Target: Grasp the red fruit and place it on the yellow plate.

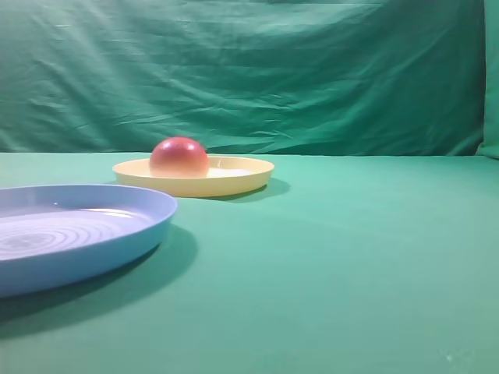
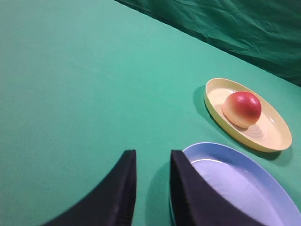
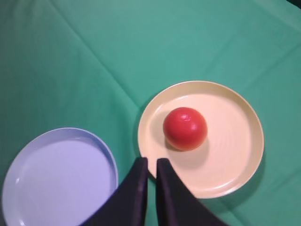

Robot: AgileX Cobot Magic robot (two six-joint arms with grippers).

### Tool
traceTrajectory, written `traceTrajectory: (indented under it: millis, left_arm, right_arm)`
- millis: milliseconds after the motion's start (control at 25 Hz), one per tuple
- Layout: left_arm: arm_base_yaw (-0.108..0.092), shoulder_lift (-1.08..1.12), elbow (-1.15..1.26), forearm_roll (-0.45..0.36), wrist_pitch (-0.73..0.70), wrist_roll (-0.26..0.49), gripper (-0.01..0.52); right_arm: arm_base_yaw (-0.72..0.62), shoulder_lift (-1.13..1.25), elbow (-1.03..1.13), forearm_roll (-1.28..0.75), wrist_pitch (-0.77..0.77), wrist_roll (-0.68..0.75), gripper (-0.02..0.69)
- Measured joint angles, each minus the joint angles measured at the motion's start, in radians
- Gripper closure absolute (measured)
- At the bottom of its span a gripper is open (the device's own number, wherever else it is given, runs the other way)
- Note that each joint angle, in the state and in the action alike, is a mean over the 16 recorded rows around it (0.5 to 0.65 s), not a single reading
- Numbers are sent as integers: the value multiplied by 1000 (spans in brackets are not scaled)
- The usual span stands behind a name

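Already the red fruit (image 3: pixel 185 128) sits inside the yellow plate (image 3: pixel 235 101), left of its centre, dome up and round, with no long axis to align. The left gripper (image 2: pixel 153 181), slightly parted and empty, has it well ahead and rightward, past the light blue plate (image 2: pixel 244 188). The right gripper (image 3: pixel 151 181), nearly closed and empty, hangs nearer, with the fruit just ahead and slightly rightward.
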Motion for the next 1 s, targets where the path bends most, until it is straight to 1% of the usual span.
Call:
traceTrajectory:
  millis: [200,440,600,800,1000]
  left_arm:
    - [0,0,0,0,0,0,357]
    - [0,0,0,0,0,0,357]
    - [0,0,0,0,0,0,357]
    - [0,0,0,0,0,0,357]
    - [0,0,0,0,0,0,357]
  right_arm:
    - [-1,-205,171,-1,-48,38,665]
    - [-1,-489,444,4,-149,47,665]
    - [-1,-685,601,4,-175,48,665]
    - [-1,-901,720,-1,-160,48,665]
    - [-1,-1046,770,-35,-140,57,665]
